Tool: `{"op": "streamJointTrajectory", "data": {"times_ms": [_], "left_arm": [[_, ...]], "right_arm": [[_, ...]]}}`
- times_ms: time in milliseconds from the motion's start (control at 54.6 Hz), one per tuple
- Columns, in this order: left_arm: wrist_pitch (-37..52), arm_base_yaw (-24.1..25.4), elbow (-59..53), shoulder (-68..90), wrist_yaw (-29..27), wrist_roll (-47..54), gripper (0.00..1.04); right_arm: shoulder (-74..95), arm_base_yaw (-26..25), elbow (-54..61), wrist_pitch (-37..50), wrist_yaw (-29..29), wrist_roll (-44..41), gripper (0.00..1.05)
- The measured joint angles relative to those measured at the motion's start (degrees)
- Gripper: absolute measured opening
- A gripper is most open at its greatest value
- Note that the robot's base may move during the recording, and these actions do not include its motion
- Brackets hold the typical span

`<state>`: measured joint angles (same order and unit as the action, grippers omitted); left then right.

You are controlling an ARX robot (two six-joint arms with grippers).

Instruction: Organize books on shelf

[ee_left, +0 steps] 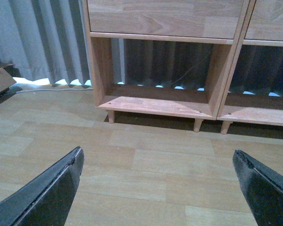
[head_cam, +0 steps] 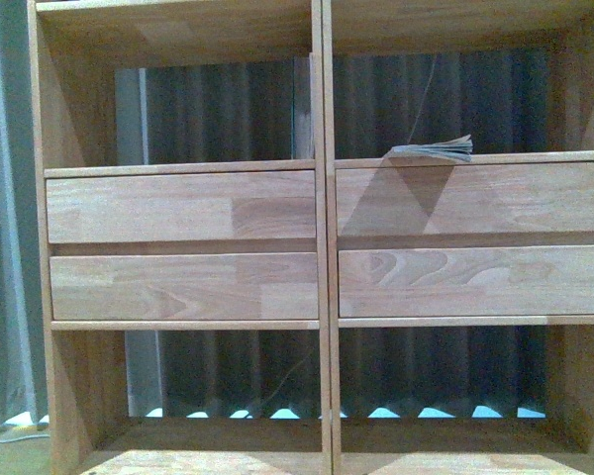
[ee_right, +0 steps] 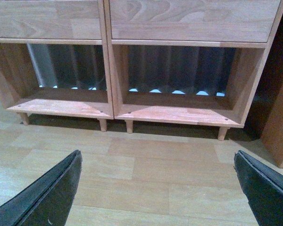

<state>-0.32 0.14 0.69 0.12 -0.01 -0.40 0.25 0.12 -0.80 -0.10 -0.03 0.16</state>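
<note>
The light-brown wooden shelf [head_cam: 322,247] fills the front view, with open compartments above and below two rows of plain drawer fronts. A book [head_cam: 436,150] lies flat in the upper right compartment, its page edges facing me; its cover does not show. No other book is in view. Neither arm shows in the front view. My left gripper [ee_left: 158,162] is open and empty above the wood floor, facing the shelf's bottom left compartment [ee_left: 155,101]. My right gripper [ee_right: 158,162] is open and empty above the floor, facing the bottom compartments [ee_right: 179,110].
Grey curtains [ee_left: 47,42] hang behind and to the left of the shelf. The shelf stands on short legs [ee_right: 128,126]. A dark wooden piece of furniture [ee_right: 280,117] stands right of the shelf. A brown object [ee_left: 0,82] sits at the far left of the floor.
</note>
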Motion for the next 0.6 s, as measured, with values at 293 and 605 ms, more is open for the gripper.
{"op": "streamJointTrajectory", "data": {"times_ms": [293, 605], "left_arm": [[0.0, 0.0, 0.0, 0.0, 0.0, 0.0, 0.97], [0.0, 0.0, 0.0, 0.0, 0.0, 0.0, 0.97]], "right_arm": [[0.0, 0.0, 0.0, 0.0, 0.0, 0.0, 0.98], [0.0, 0.0, 0.0, 0.0, 0.0, 0.0, 0.98]]}}
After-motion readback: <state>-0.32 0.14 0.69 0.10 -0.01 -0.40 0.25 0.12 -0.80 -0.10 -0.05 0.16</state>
